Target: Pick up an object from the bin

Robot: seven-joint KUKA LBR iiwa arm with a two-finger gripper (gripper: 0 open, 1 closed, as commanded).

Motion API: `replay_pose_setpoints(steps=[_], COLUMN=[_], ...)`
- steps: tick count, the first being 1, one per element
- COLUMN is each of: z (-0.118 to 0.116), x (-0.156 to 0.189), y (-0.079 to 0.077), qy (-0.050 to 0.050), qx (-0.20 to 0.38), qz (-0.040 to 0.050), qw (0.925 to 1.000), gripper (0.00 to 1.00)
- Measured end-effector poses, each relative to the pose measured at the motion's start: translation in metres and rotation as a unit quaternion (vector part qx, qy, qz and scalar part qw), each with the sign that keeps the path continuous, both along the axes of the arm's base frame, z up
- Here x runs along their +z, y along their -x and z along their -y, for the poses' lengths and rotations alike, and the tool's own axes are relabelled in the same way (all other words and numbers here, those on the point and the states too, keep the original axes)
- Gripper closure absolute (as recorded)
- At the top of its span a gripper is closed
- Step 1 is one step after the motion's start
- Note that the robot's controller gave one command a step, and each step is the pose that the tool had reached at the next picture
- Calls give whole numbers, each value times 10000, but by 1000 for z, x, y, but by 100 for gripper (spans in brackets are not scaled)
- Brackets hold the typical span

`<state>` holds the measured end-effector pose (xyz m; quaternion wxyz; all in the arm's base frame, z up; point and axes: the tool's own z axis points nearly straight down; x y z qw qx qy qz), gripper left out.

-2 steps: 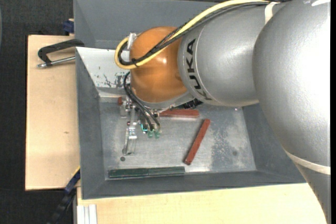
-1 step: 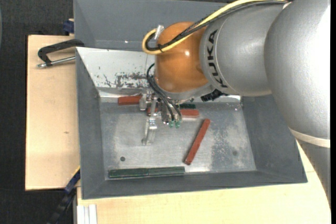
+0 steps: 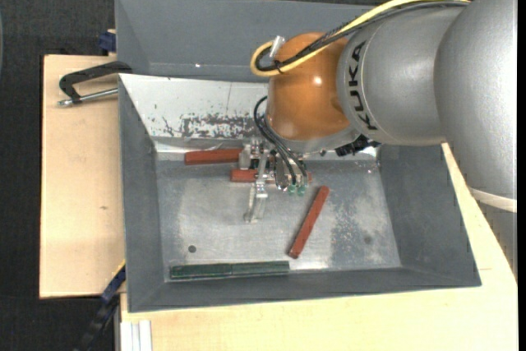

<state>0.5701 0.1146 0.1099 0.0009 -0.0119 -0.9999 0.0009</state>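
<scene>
My gripper [image 3: 254, 210] hangs under the orange wrist cover, low over the bin floor a little left of the middle. A short red stick [image 3: 242, 175] lies right beside it, just above and to its left. A longer red stick [image 3: 212, 157] rests against the back wall further left. Another red stick [image 3: 308, 221] lies slanted on the floor to the gripper's right. Two small green hose fittings, part of the gripper itself, show close under the wrist.
A long dark green stick [image 3: 230, 269] lies flat along the bin's front wall. A small dark speck [image 3: 191, 250] sits on the floor at the front left. The arm covers the bin's back right part.
</scene>
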Motion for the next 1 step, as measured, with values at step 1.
replay_pose_setpoints(steps=[1], z=[15], x=[1], y=[-13], qy=[-13], qx=[686], qz=[36], qw=[9976], gripper=[0])
